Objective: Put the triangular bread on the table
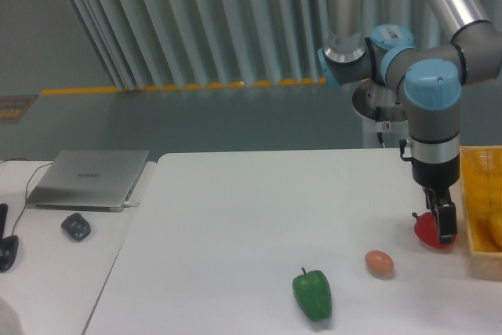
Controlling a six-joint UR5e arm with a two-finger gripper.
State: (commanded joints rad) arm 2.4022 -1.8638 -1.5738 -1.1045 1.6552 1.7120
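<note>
The white table [235, 217] fills the lower frame. At its right edge stands a yellow basket [480, 194]. A golden rounded shape [496, 229] lies inside it, cut off by the frame; it looks like the triangular bread. My gripper [444, 223] points straight down just left of the basket. It hangs high above the table, overlapping in the view a red pepper [427, 231] that rests on the table. One dark finger [448, 221] crosses the pepper's front and the other is hidden behind that finger. The jaw gap does not show from this side.
A small brown egg [380, 263] and a green pepper [313, 293] lie on the table near its front. To the left, a lower white desk [47, 272] holds a closed laptop [90, 178] and a mouse [76, 226].
</note>
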